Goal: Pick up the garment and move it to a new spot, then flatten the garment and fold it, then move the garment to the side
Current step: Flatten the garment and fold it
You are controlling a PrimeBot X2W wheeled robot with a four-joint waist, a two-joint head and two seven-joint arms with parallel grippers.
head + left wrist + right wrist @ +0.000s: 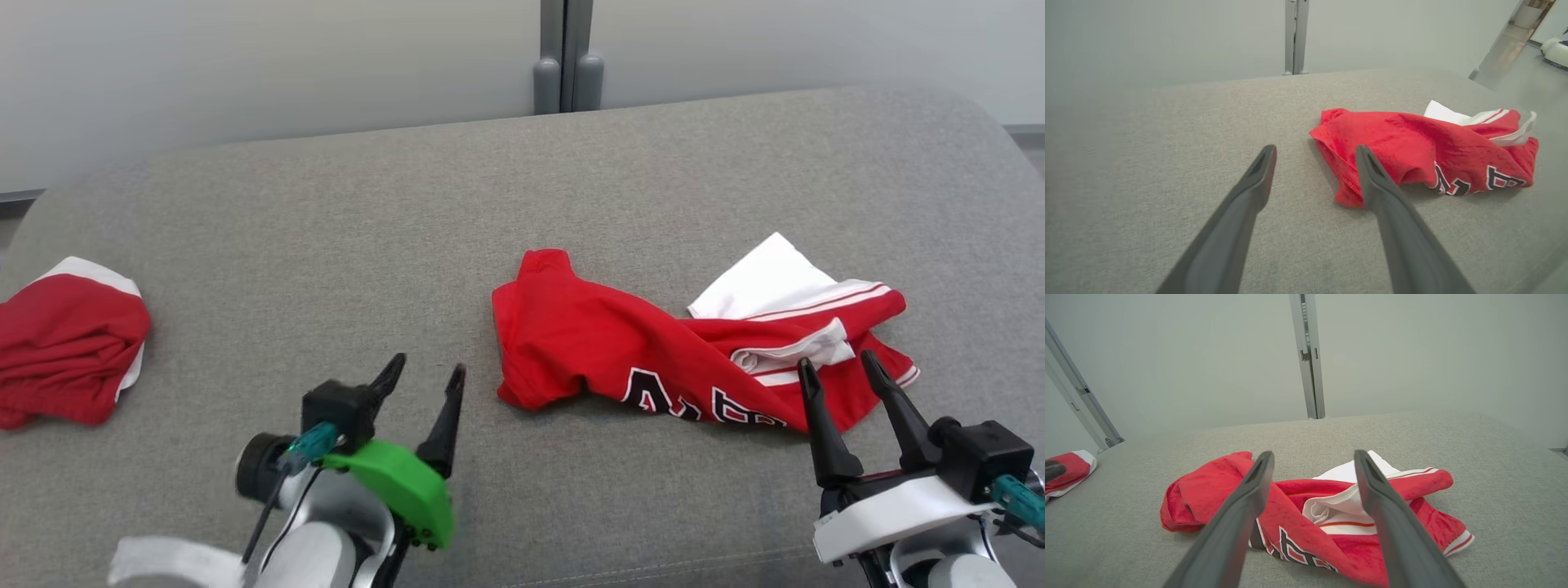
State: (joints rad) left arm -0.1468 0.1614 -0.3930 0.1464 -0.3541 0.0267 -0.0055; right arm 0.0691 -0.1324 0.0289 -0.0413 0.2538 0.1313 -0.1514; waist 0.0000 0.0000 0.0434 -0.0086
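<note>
A crumpled red and white garment [645,343] with black lettering lies on the grey cushion, right of centre; it shows too as the garment [1412,147] in the left wrist view and the garment [1298,522] in the right wrist view. My left gripper [426,374] hovers open just left of the garment's left edge, nothing between its fingers [1257,175]. At the garment's near right corner my right gripper [841,366] stands open above the cloth, its fingers [1376,486] straddling the white folds without holding them.
A second red and white garment [69,343] lies bunched at the cushion's far left edge. The grey cushion [326,245] has rounded far corners, with a pale wall and a metal post [567,57] behind it.
</note>
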